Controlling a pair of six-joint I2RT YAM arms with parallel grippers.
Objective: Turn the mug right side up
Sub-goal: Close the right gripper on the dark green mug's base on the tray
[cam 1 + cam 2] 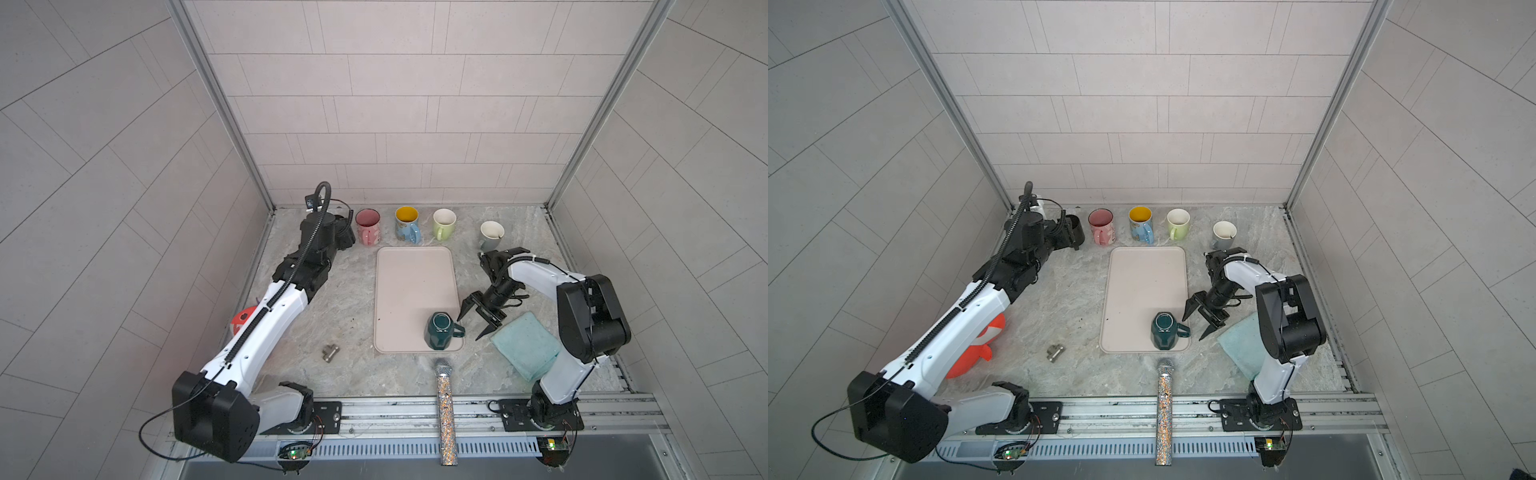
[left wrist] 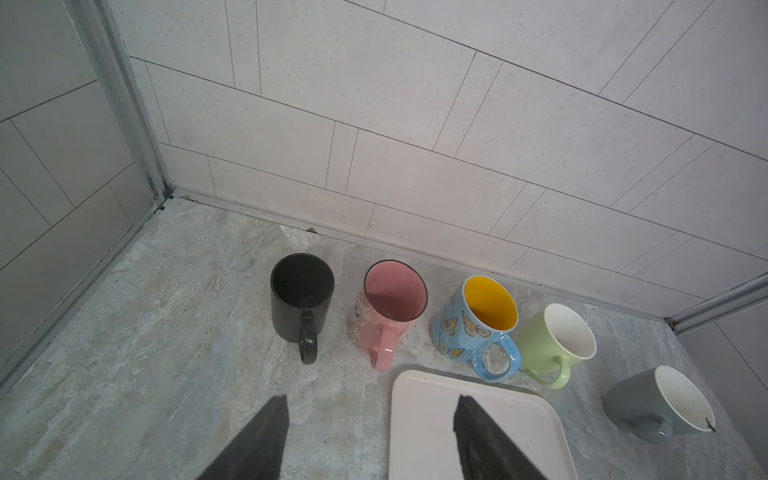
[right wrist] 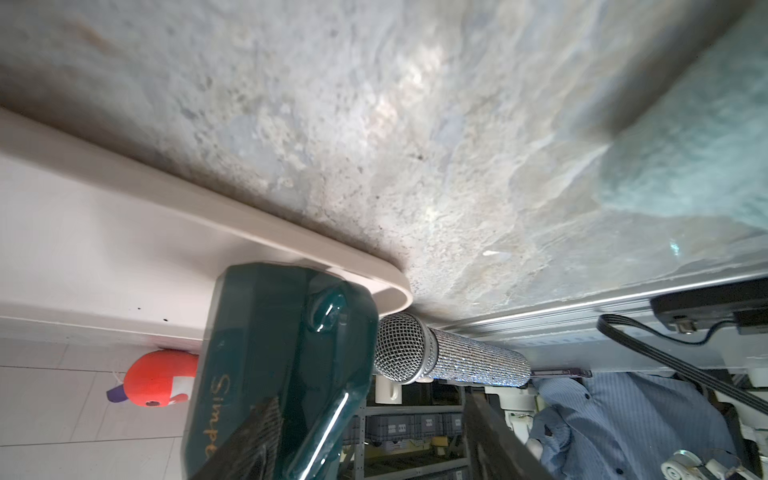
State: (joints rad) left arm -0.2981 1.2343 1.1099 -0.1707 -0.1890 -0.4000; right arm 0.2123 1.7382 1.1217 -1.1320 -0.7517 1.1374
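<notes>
One mug, the dark green mug (image 1: 439, 330), is standing upside down on the beige tray (image 1: 411, 286), at the corner nearest to the right gripper (image 1: 468, 329). Its fingers (image 3: 494, 440) are standing spread and are grasping nothing. The mug's handle is pointing into the gap between them. We are judging that the reaching step is in hand. The next move is calling for closing on the handle, lifting clear of the tray rim, then rolling the wrist half a turn. The left gripper (image 2: 372, 401) is also hanging released and empty, with a black mug (image 2: 301, 299) beyond its fingertips. Under the fingers a marble-patterned counter (image 1: 324, 299) is lying, and grey tiled walls (image 1: 395, 104) are enclosing it.
</notes>
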